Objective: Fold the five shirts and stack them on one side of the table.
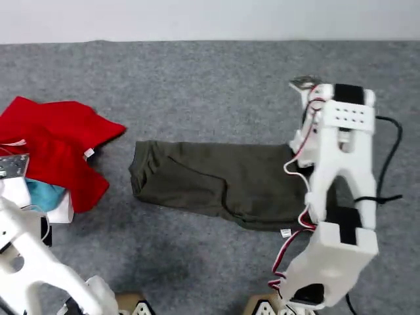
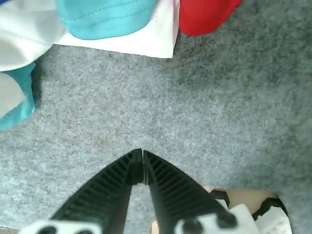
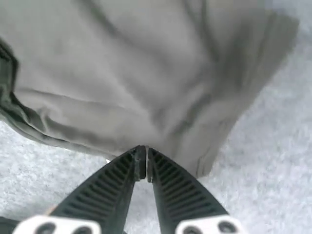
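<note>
Right end effector (image 3: 143, 165), tips together, sits at the edge of the olive shirt (image 1: 216, 180). Left end effector (image 2: 142, 168), tips together, hangs over the surface (image 2: 219, 97) near a red, teal and white heap (image 1: 59, 147).

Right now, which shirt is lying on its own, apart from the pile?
The olive-green shirt, spread alone on the table; the red, teal and white ones are heaped together at its edge.
</note>
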